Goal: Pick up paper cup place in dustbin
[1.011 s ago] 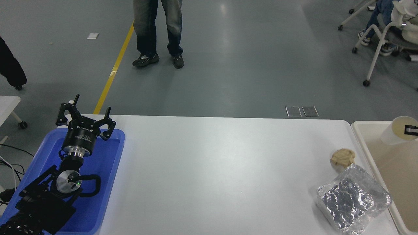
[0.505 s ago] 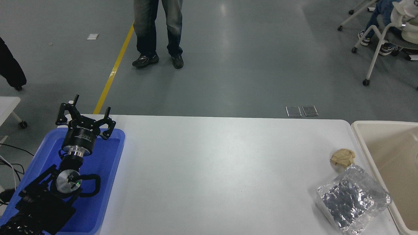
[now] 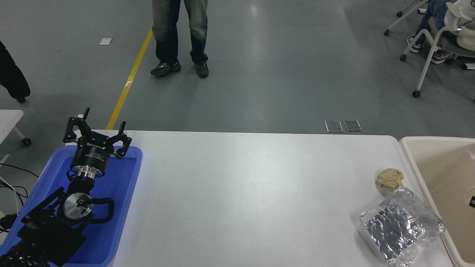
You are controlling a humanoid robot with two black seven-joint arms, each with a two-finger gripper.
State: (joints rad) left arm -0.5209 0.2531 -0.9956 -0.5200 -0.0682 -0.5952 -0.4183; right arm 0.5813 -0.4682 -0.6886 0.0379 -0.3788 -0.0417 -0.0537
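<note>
Since a second ago we have lost most of our view of the paper cup (image 3: pixel 472 195): it was high over the far corner of the dustbin (image 3: pixel 408 149), dropped out of sight half a second ago, and now only a curved sliver of its rim shows at the picture's right edge, low over the bin's floor. A small dark piece of our right gripper (image 3: pixel 473 202) sits just at that rim, but too little of it shows, so we cannot tell whether it grips the cup or has let go. What could go wrong, as we judge it: if the cup is released tilted or too near the wall it may roll or hang on the gripper as we lift away, and pulling back low could knock the thick rim. Swinging back over the table (image 3: pixel 241 193) could also brush the foil container (image 3: pixel 400 227) or the crumpled paper ball (image 3: pixel 389 178), both close beside the bin's near wall. Held or released, our cup is well inside the bin's outline, so the drop looks nearly done. Our left gripper (image 3: pixel 97 125) is parked with its claws spread over the blue tray (image 3: pixel 124 178), far from all this. A person (image 3: pixel 178 37) stands beyond the table.
</note>
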